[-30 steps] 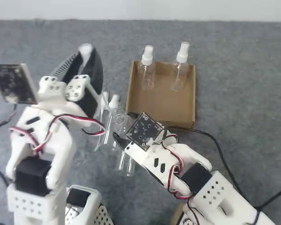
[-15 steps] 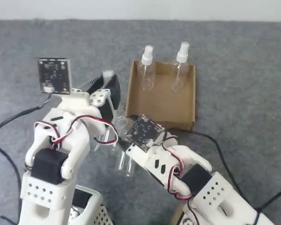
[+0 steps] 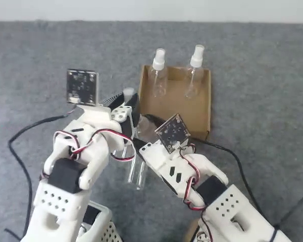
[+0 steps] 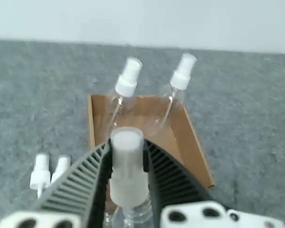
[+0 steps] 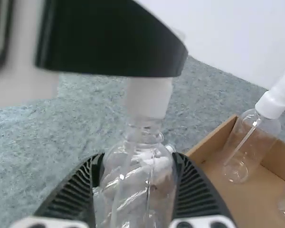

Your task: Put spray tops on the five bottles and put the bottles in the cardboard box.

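Note:
My left gripper (image 4: 127, 148) is shut on a white spray top (image 4: 127, 164), which sits on the neck of a clear bottle (image 5: 137, 178). That bottle stands upright between the jaws of my right gripper (image 5: 137, 161), which is shut on it. In the high view the left gripper (image 3: 127, 103) and the spray top (image 3: 128, 93) are just left of the cardboard box (image 3: 202, 118), with the right gripper (image 3: 141, 136) below them. Two capped bottles (image 3: 158, 75) (image 3: 194, 75) lean at the box's far end.
Clear bottles without tops (image 3: 136, 174) lie on the grey carpet between the two arms. Two loose spray tops (image 4: 40, 173) (image 4: 61, 166) lie left of the box. Cables trail by both arm bases.
My left gripper has swung right and down with the spray top, from high at the left onto the bottle's neck. The right gripper has turned the bottle.

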### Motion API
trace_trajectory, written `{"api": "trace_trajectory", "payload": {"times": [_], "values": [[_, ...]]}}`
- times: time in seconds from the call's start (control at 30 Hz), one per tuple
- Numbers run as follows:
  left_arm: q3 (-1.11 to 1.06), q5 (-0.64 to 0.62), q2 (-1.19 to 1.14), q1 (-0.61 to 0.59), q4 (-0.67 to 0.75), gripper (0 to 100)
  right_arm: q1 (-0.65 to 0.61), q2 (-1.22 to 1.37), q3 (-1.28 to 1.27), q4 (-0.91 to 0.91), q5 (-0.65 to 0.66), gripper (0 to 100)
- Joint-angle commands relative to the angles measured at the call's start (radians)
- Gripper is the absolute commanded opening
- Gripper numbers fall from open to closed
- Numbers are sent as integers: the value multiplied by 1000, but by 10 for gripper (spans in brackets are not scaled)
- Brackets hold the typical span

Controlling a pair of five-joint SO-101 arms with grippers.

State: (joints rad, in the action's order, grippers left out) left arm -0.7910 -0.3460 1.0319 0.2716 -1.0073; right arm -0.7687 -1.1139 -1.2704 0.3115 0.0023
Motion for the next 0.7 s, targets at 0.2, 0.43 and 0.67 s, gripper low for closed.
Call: {"api": "trace_trajectory", "payload": {"times": [0.2, 0.43, 0.67], "values": [[-33, 77, 3, 5, 6, 24, 33, -4, 31, -54, -9, 6], [-4, 98, 3, 6, -23, 103, 33, -4, 25, -62, -9, 6], [93, 114, 3, 20, -68, 127, 33, -4, 11, -64, -9, 6]]}}
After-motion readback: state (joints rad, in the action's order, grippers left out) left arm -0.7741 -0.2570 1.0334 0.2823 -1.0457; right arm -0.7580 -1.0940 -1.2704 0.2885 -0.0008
